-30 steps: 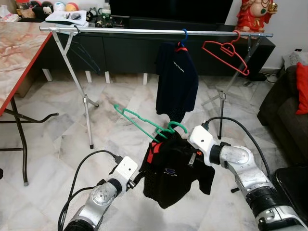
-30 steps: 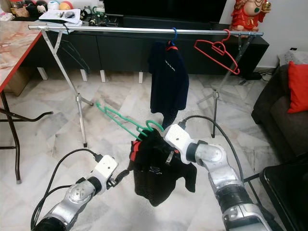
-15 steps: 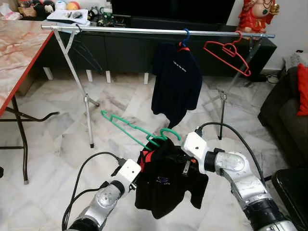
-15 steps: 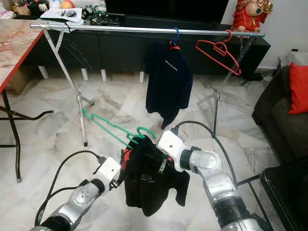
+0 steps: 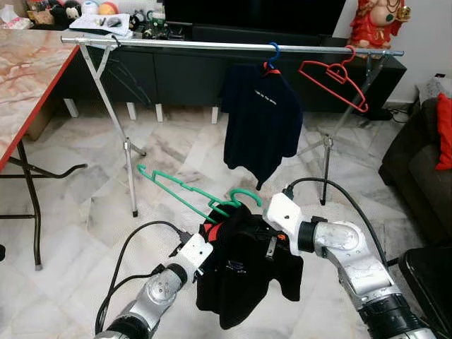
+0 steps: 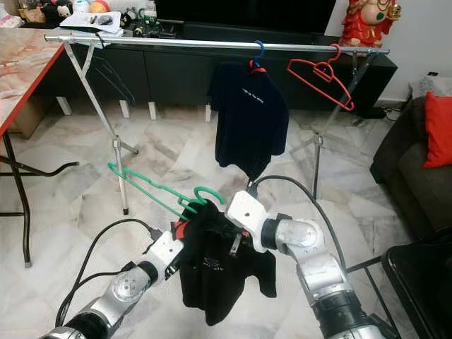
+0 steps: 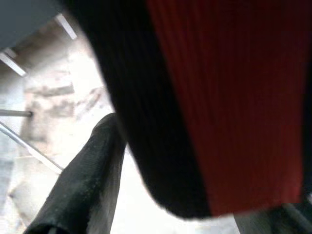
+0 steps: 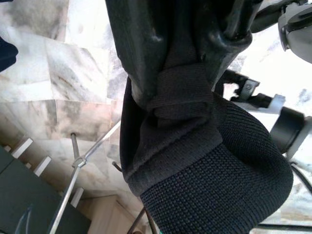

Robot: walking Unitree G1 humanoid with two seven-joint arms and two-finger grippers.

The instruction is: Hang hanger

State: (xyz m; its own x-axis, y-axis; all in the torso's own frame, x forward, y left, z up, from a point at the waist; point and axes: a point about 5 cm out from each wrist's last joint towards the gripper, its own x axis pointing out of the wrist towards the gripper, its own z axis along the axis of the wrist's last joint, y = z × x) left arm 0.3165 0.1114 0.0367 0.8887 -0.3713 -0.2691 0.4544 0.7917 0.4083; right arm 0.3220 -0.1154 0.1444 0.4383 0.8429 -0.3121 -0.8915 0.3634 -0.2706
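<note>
The right gripper holds a black shirt point(image 5: 244, 265) on a green hanger point(image 5: 191, 194), low before the rail point(image 5: 212, 46). Right gripper point(image 8: 195, 53) pinches bunched fabric. Left gripper point(image 5: 205, 247) is buried in cloth, its finger state impossible to tell.

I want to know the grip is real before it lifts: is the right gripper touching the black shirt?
Touching. The right wrist view shows the right gripper with its fingers pinched on a bunched fold of the black shirt.
</note>
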